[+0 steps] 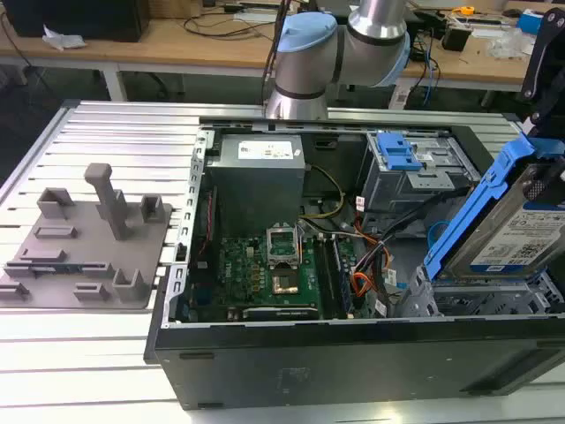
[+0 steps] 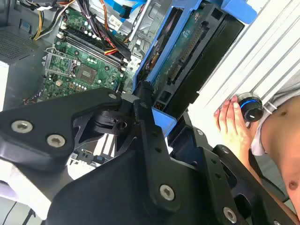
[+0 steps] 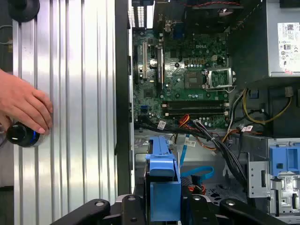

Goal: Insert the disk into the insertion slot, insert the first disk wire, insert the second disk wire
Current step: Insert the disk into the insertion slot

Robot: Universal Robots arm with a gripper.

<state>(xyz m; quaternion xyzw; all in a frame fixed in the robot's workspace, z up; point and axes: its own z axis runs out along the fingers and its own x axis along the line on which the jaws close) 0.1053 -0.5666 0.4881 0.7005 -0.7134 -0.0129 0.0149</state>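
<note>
At the near corner of the open black computer case [image 1: 353, 362], on the exterior view's right, the black gripper [image 3: 164, 210] has its 2 fingers clamped on the silver rectangular hard disk [image 1: 530, 234] in its bright blue plastic carrier [image 1: 468, 221], which leans tilted over the grey perforated sheet-metal insertion slot [image 1: 477, 300].

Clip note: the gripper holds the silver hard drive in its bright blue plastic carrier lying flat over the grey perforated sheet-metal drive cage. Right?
Not flat: the exterior view shows the silver hard drive steeply tilted over the grey perforated drive cage. The gripper does hold it.
</note>
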